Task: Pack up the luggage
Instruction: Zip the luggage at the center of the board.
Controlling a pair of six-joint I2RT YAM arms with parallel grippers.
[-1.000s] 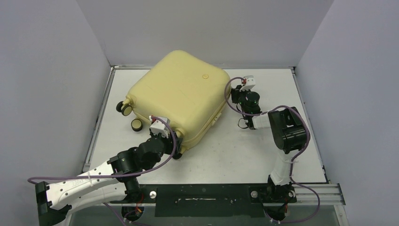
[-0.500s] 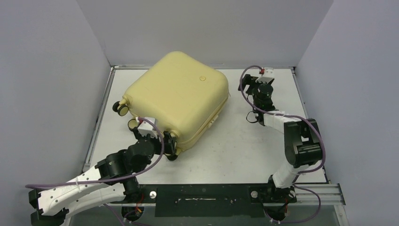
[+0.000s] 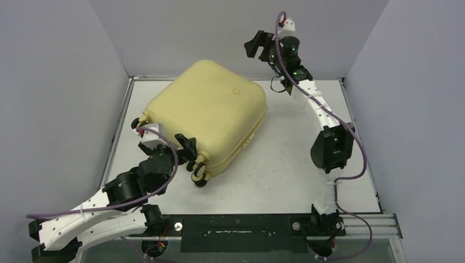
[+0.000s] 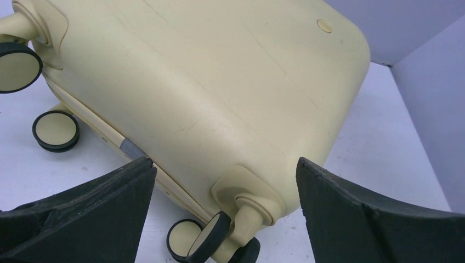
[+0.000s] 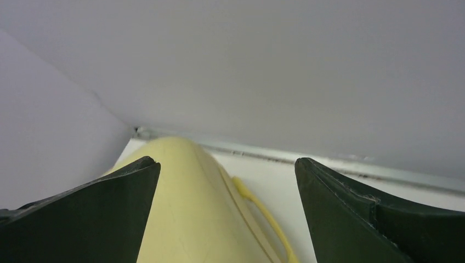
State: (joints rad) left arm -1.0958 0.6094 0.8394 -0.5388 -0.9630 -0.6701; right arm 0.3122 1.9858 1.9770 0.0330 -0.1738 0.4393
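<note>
Luggage (image 3: 205, 118) sits closed at the table's (image 3: 290, 175) back-left, with bare room front and right. Left gripper (image 3: 189, 153) has backed off, wide open by the wheels (image 3: 198, 174); right gripper (image 3: 260, 49) opened too, raised high, probably clear.

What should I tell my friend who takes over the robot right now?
Left gripper: open and empty, at the near wheeled corner of the suitcase, not gripping it.
Right gripper: open and empty, raised high above the suitcase's far edge.
Suitcase: lies flat on the table, shut.
Done: the lid is down, and no loose items are in view.
Left: the pictures do not show whether it is fastened, so check that first.
</note>
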